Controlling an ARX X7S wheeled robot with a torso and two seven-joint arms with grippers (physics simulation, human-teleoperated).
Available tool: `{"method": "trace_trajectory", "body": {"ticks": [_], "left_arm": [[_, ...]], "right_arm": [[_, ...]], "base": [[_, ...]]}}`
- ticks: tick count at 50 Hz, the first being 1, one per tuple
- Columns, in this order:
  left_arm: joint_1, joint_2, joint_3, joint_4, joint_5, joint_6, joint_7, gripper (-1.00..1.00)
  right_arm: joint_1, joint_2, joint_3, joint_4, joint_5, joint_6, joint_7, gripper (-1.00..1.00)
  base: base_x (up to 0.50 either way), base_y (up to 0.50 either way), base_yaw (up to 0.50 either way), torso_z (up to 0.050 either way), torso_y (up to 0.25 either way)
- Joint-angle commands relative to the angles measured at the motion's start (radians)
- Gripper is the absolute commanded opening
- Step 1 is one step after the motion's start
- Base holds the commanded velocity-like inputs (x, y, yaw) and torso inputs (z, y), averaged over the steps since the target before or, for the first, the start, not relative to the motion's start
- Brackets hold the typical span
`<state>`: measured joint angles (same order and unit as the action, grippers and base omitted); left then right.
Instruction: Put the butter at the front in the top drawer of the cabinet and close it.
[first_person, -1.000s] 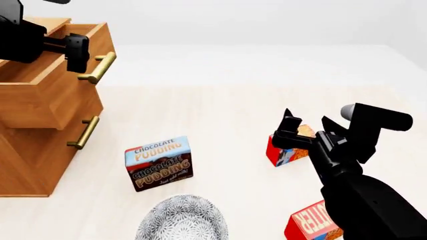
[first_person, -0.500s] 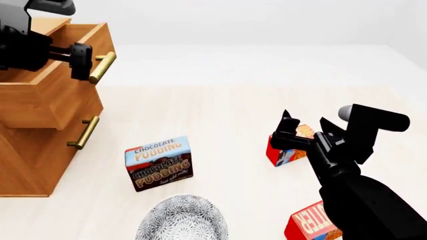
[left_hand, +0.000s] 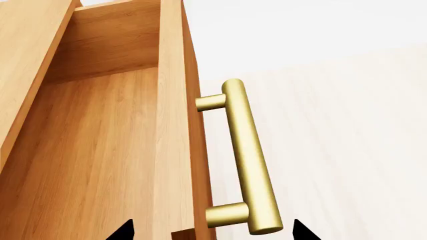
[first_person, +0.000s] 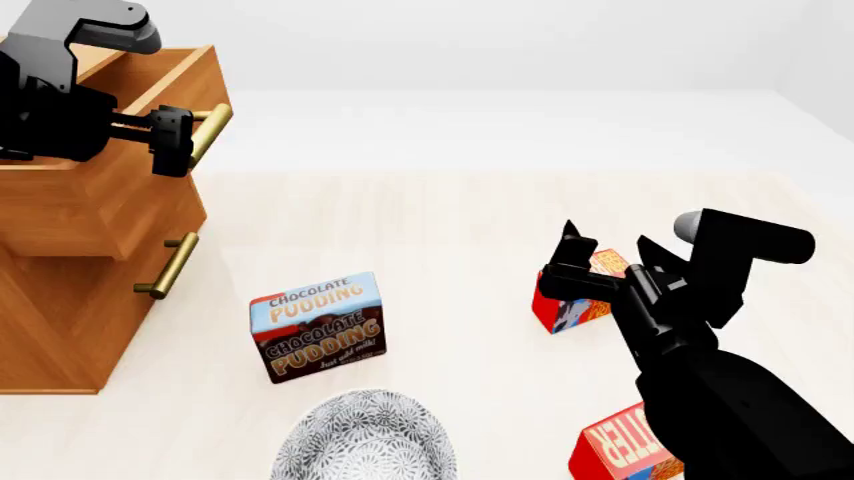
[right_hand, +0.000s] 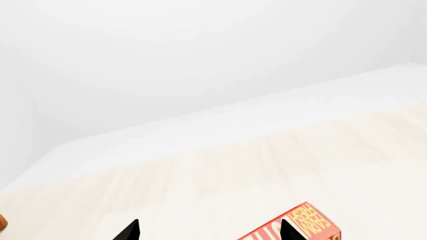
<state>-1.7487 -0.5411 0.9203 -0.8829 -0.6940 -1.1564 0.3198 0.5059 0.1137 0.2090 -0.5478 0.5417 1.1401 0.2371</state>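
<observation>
Top drawer (first_person: 100, 150) of the cabinet (first_person: 67, 310) is pulled out, interior looks empty in the left wrist view, so the opening step reads as done; butter not in yet, closing still left. Left tool (first_person: 171, 140) sits at the brass handle (left_hand: 250, 160) with its tips spread either side of the bar and front board, open, gripping nothing as far as I can see. Two red butter boxes on the worktop (first_person: 454, 220): the front one (first_person: 625, 448) at the bottom edge of the head view beside the right arm, partly cut off and hidden by the arm; the other (first_person: 574, 297) farther back, just behind the right tool (first_person: 607, 255). Front box is the target by my reading, untouched, well apart from the cabinet. Its lettering runs tilted, long axis seems diagonal toward far right, but too little shows to be sure. Right tool open, empty, hanging over the farther box, not the front one, so it likely needs to come back toward the robot. Chocolate pudding box (first_person: 318, 325) and patterned bowl (first_person: 363, 440) lie between, near the cabinet side.
</observation>
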Motion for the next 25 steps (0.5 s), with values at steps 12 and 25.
{"method": "trace_trajectory", "body": {"ticks": [12,25], "left_arm": [[0.052,-0.001,-0.006,0.038,-0.026,0.004,0.013,1.0],[0.045,0.016,0.005,0.051,-0.024,0.009,0.03,1.0]], "right_arm": [[-0.008,0.01,0.001,-0.004,0.027,-0.008,0.018,1.0],[-0.015,0.015,0.005,0.005,0.038,-0.017,0.028,1.0]], "base": [[0.0,0.0,0.0,0.0,0.0],[0.0,0.0,0.0,0.0,0.0]]}}
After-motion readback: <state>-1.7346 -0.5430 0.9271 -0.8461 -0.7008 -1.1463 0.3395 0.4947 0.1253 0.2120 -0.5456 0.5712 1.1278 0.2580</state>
